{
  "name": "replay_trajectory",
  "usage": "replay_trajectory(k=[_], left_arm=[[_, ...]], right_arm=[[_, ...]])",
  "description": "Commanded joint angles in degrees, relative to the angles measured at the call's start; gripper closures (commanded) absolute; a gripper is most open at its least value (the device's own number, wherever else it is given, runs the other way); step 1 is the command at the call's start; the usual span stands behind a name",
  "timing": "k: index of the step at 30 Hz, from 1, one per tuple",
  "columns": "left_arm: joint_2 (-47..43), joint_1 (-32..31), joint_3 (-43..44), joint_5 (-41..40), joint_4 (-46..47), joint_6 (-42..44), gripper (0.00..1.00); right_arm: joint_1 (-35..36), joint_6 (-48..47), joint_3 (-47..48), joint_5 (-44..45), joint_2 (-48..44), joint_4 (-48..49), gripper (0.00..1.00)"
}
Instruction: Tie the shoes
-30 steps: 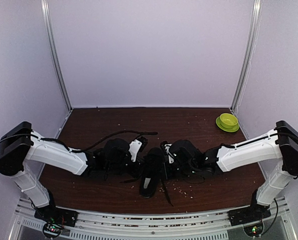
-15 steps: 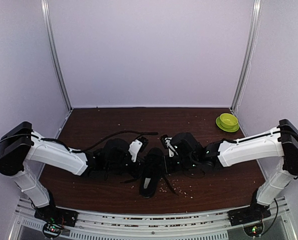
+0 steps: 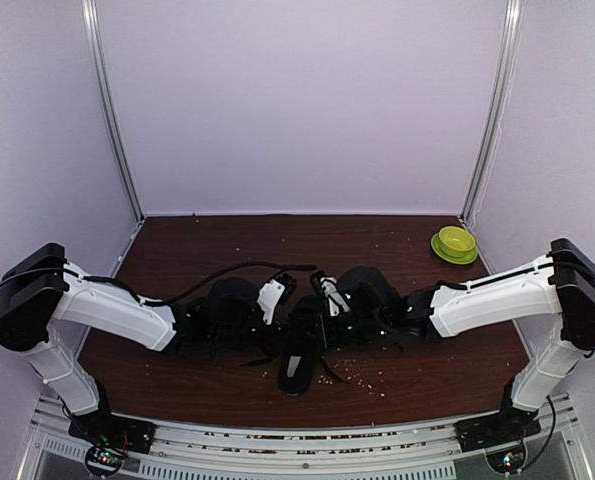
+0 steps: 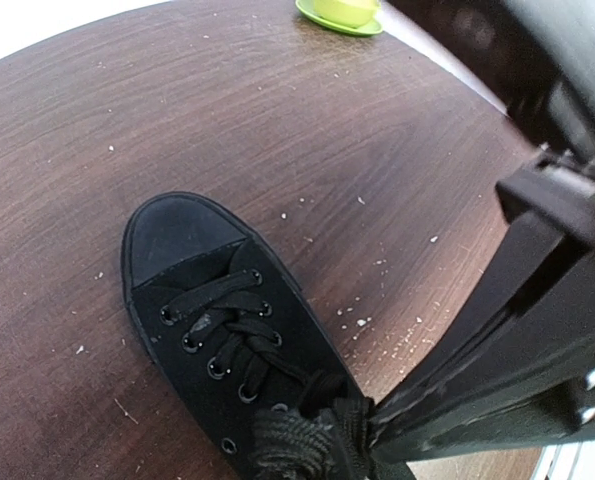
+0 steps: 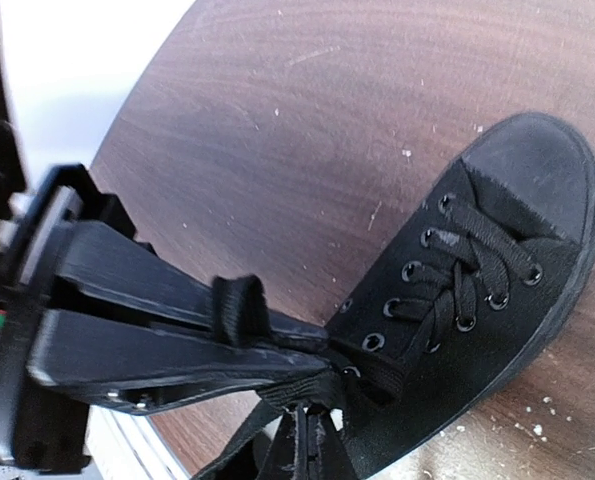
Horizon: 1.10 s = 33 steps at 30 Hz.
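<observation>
Pale crumbs (image 3: 362, 375) lay scattered over the dark wood-grain desk (image 3: 207, 240), and a green bowl (image 3: 455, 244) sat well apart at its far right corner. Both arms crowded in low from either side, and from above their dark wrists covered most of the black sneaker (image 3: 299, 350), which lay near the front middle of the desk, toe pointing away; only its pale insole (image 3: 294, 367) and heel end showed clearly there. A black cable (image 3: 227, 270) arched over the left arm. In the left wrist view the smooth rounded toe cap and matte canvas upper were plain, while the heel was cut off by the frame. The left fingers (image 4: 477, 370) were closed, their tips pinching a bunch of the thin flat laces (image 4: 227, 320) near the tongue. The right fingers (image 5: 157, 350) were likewise closed on lace at the upper eyelets, with one strand looped over them. Strands at that view's bottom edge were too cropped to sort out.
</observation>
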Motion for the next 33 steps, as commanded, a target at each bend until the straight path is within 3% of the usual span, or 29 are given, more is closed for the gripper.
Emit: replay_trajectory(k=[1,16,28,33], left_arm=[[-0.8,0.0,-0.3,0.7,2.8,0.2,1.00],[-5.0,-1.5,-5.3,4.1,3.3,0.3,0.99],[-5.6,-3.8,-6.4,6.2,0.6,1.9,0.84],[-6.8,-4.8,-7.2,6.7,-2.6,2.8,0.71]], right_arm=[[0.2,1.8,-0.6,0.6,2.0,1.0,1.00],[-0.1,3.4,0.0,4.3,3.4,-1.2,1.00],[-0.2,3.5,0.8,4.0,4.0,-1.1,1.00],[-0.2,3.6,0.4,3.4,4.1,-0.5,1.00]])
